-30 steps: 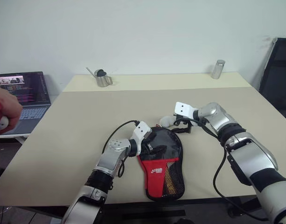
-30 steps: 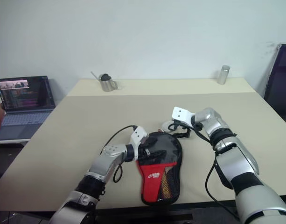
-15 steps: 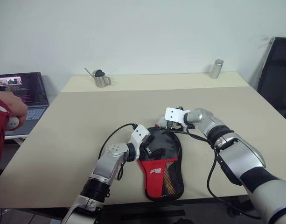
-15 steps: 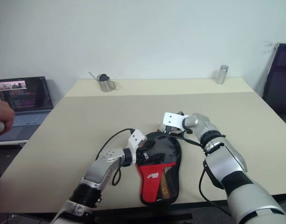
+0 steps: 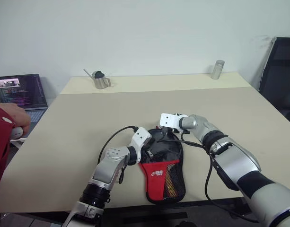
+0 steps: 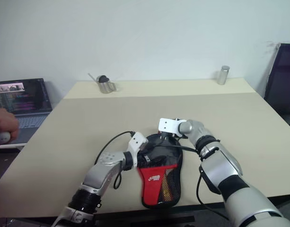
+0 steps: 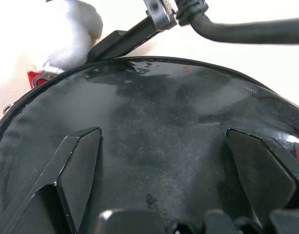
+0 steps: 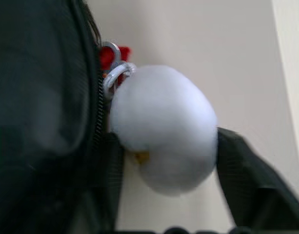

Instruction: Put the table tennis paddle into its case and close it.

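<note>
Paddle handle (image 5: 174, 188) shows through case (image 5: 164, 163) mesh; zipper left for you. Left claw (image 7: 164, 151) wide open over case; right claw (image 8: 164, 161) half-closed around white pom-pom (image 8: 161, 126).

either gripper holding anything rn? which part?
Left gripper: open, fingers spread over the case, gripping nothing. Right gripper: fingers either side of the white ball hanging from a ring at the case's zipper rim; whether they clamp it cannot be told.
</note>
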`<state>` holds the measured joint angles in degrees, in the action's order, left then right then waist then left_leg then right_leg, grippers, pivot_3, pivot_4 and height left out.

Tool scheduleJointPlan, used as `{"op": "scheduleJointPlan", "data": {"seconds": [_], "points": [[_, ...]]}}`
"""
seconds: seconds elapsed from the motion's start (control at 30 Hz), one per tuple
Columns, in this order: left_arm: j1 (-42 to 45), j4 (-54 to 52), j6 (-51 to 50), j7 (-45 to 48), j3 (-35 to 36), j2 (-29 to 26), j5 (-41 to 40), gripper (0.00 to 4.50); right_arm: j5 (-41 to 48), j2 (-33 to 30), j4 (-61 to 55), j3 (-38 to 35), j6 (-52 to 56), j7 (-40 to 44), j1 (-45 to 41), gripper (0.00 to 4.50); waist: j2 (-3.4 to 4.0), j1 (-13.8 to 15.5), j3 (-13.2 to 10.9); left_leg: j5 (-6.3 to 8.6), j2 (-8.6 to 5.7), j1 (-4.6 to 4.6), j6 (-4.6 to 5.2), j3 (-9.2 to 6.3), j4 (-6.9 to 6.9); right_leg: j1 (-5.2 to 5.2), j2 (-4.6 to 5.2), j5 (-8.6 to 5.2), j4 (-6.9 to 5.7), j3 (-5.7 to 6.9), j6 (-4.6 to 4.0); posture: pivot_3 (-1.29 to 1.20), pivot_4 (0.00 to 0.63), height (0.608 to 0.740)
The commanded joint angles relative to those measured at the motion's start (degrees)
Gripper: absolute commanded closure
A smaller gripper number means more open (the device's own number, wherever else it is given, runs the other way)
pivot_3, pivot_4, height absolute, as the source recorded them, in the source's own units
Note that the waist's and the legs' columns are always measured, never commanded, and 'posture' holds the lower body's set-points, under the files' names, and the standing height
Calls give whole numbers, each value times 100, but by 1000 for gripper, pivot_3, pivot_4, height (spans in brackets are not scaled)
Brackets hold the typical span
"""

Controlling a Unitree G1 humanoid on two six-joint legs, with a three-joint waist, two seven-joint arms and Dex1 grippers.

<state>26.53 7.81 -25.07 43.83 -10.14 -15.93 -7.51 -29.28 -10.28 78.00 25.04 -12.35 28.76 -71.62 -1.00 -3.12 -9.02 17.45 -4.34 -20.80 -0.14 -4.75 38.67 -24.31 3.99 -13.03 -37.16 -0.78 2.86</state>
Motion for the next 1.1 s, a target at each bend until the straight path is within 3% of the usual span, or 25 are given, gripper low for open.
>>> {"op": "scheduleJointPlan", "data": {"seconds": [0.03,0.17,0.23,0.6,0.8,1.1], "points": [[-32,164,-213,53,-40,102,-148,0,-71,-36,-37,3,-62,-7,-1,3063,1,0,1,0,0,0,0,0,0,0,0,0,0,0,0,0,150,740],[179,393,-29,234,-67,271,-266,0,-71,-91,-45,-43,-75,34,0,4211,4,13,2,0,-1,3,0,-1,2,4,0,0,-2,1,0,0,150,740],[305,625,77,302,-142,324,-202,0,-58,-115,-52,-61,-76,57,-10,4447,4,35,2,0,-2,3,0,-3,5,8,0,0,-1,4,0,0,150,740],[626,1629,860,315,-841,247,675,0,9,-227,-97,-173,-67,153,-84,4459,7,45,5,0,-4,4,0,-4,6,11,0,0,-1,4,0,0,150,740],[688,1900,991,282,-861,321,725,0,38,-492,-167,-233,-162,371,-156,4460,12,90,10,0,-4,11,0,-4,7,18,0,0,-1,4,0,0,150,740],[824,2288,1152,292,-919,405,772,0,144,-1360,-706,-212,-716,1774,113,4460,25,138,18,0,-5,15,1,-3,9,26,0,2,-2,6,3,0,150,740]]}}
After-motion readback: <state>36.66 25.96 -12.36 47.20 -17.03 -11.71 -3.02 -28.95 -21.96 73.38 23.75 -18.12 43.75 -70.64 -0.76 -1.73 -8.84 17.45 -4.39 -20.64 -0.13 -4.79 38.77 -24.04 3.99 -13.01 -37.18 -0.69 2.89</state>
